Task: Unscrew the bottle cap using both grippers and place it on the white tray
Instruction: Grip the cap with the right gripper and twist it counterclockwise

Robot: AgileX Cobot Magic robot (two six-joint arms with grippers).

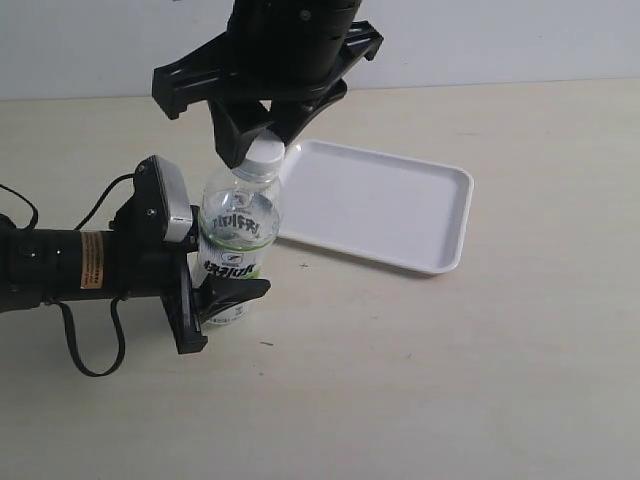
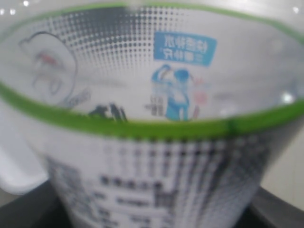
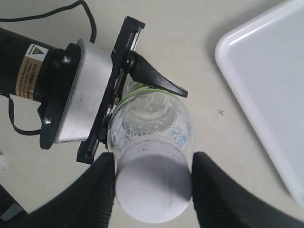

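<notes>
Bottle cap [image 1: 265, 156] sits on the neck of the bottle [image 1: 238, 235].

Exterior view:
- The bottle is roughly upright with a slight lean, on the left part of the counter [image 1: 450, 370], just beside the near-left corner of the white tray [image 1: 400, 205].
- Left gripper [image 1: 232, 292] comes in low from the left and is clamped on the bottle's lower body, across the label [image 1: 236, 250].
- Can't tell if the bottle's base touches the counter.
- Right gripper [image 1: 262, 140] reaches down from above, with one finger on each side of the cap.

Left wrist view:
- The blurred label fills the frame, with a green band across it.
- Dark gripper parts show on either side of the bottle at the frame edge.

Right wrist view:
- Looks straight down on the cap.
- Black fingers [image 3: 102, 190] sit against opposite sides with no gap visible, and the right gripper is closing on the cap.
- One finger of the left gripper wraps the bottle body below.
- The tray lies apart from the bottle.
</notes>
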